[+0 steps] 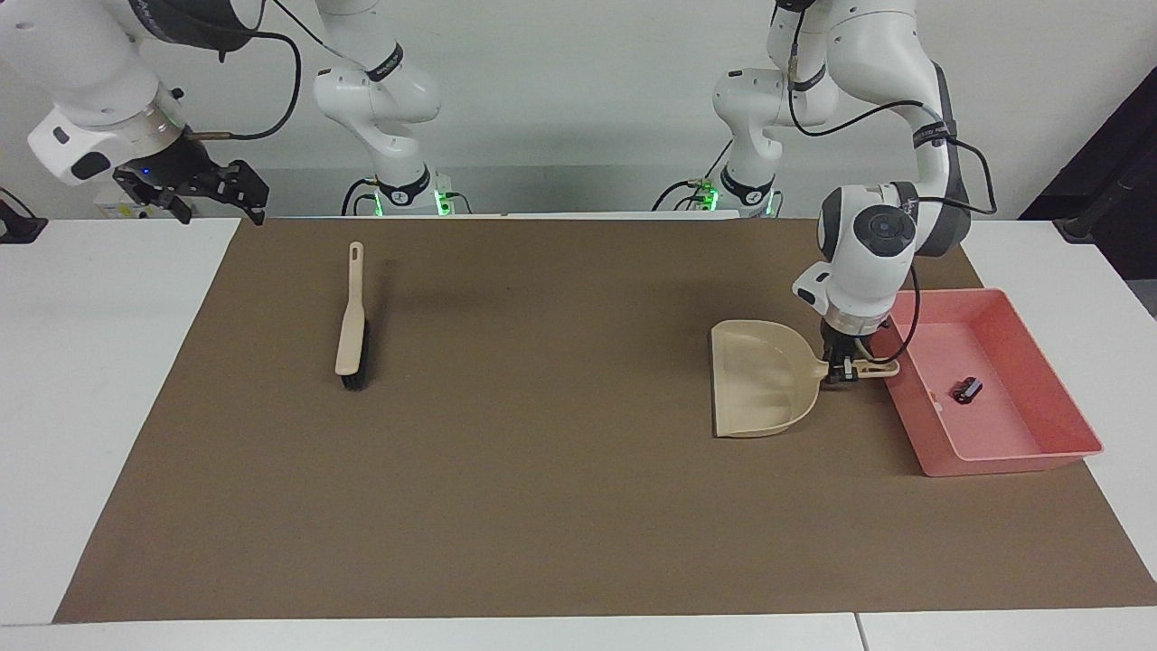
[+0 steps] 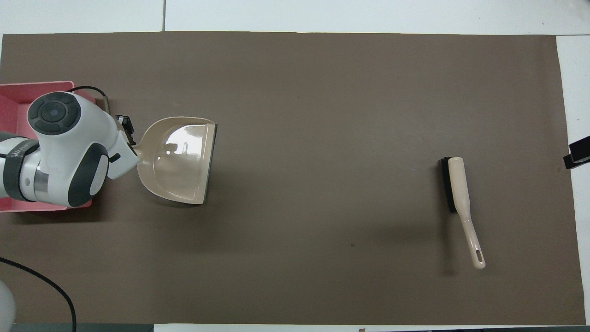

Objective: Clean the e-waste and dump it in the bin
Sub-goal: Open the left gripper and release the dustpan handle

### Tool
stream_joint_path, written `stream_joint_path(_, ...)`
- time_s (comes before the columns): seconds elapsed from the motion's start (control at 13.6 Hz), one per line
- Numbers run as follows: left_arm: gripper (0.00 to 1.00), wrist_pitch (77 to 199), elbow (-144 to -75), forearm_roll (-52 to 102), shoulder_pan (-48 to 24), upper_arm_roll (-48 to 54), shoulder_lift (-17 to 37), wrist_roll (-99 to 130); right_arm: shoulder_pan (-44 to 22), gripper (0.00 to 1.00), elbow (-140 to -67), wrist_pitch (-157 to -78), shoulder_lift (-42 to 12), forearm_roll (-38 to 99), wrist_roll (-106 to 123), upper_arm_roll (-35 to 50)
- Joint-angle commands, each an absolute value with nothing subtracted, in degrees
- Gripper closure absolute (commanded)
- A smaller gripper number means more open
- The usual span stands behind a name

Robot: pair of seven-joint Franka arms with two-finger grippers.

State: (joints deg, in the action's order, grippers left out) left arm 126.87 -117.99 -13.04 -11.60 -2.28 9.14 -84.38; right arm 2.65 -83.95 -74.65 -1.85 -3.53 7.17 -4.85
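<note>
From above, my left forearm hides most of the bin [image 2: 11, 99] and all it holds; my right gripper [image 2: 577, 156] shows there only as a dark tip. The dark cylinder [image 1: 966, 391] lies in the bin [image 1: 1076, 425], its long axis slanted; I cannot make out the white piece. My left gripper [image 1: 845, 369] points straight down, fingers opening around the dustpan [image 1: 764, 389] handle. My right gripper [image 1: 212, 185] hangs released off the mat's corner, near the brush [image 1: 351, 316] on the bench [image 1: 99, 362].

A brown mat [image 1: 542, 470] carries brush [image 1: 351, 316], bin [image 1: 1039, 452], seemingly dustpan [image 1: 759, 393].
</note>
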Motion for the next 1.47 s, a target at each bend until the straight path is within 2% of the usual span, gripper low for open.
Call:
stream_joint_path(0.0,0.35,127.27,-118.56,-12.04,-13.1,-3.16,8.09,-81.57,3.43,0.01,-85.25,-75.59,-0.97,-2.64,6.68,-4.57)
stream_joint_path(0.29,0.18,124.65,-118.74,-12.04,-12.48,-3.16,3.35,-74.12,3.43,0.01,-85.69,-75.41,-0.79,-2.55,6.77,-4.57)
stream_joint_path(0.37,0.03,121.76,-118.83,-12.04,-12.22,-3.16,2.38,-68.35,3.34,0.01,-85.69,-75.5,-0.79,-2.55,6.77,-4.57)
stream_joint_path(0.88,0.02,117.42,-117.87,-11.87,-10.12,-3.87,0.44,-26.88,3.08,0.01,-85.96,-75.32,-0.7,-2.46,6.94,-4.48)
stream_joint_path(1.03,0.02,115.32,-116.29,-7.15,-8.45,-3.95,0.0,-17.34,2.9,0.01,-86.22,-75.32,-0.36,-2.46,6.86,-4.48)
stream_joint_path(1.4,0.02,101.02,-101.81,2.01,-3.17,-3.96,0.09,-16.79,2.99,0.01,-87.36,-75.32,0.18,-2.46,6.77,-4.48)
